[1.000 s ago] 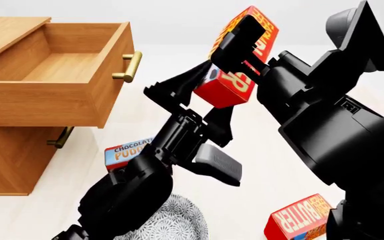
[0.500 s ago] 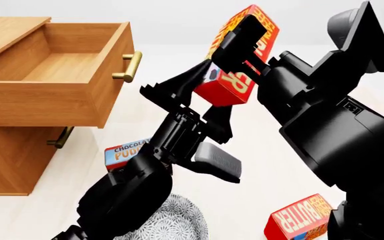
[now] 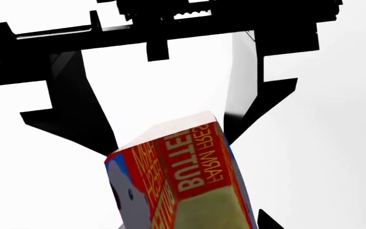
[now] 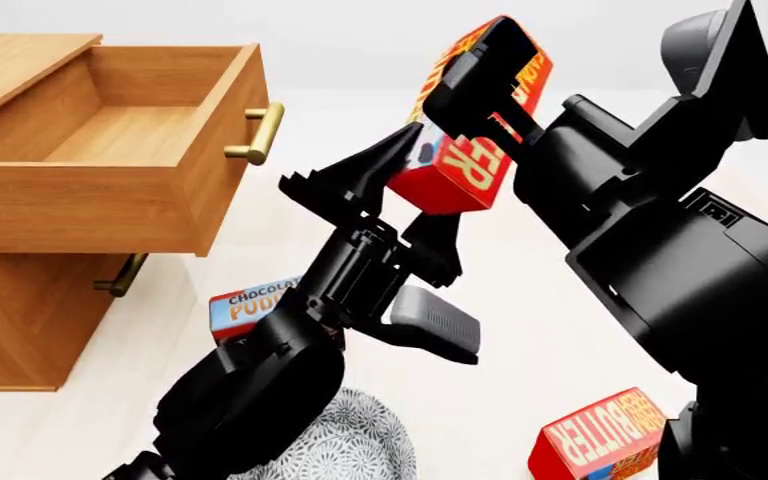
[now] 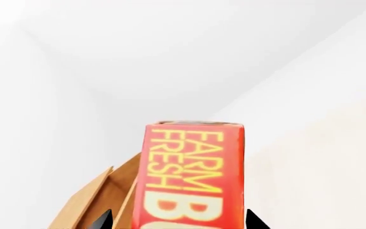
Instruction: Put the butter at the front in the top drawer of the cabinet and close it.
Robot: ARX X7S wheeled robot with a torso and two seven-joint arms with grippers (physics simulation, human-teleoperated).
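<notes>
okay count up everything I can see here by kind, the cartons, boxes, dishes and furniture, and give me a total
Butter cartons: 2, one held, one lying on the table
Chocolate pudding box: 1
Patterned bowl: 1
Wooden cabinet: 1, top drawer open
Total: 5

Raised carton (image 5: pixel 194 179): yellow "FARM FRESH" over a cut-off "BU" in the right wrist view; "BUTTER" and "FARM FRESH" in the left wrist view. Second red carton (image 4: pixel 603 436), head view: "BUTTER". Blue-and-brown box (image 4: pixel 253 305): "CHOCOLATE PUD…", rest hidden by the arm.
</notes>
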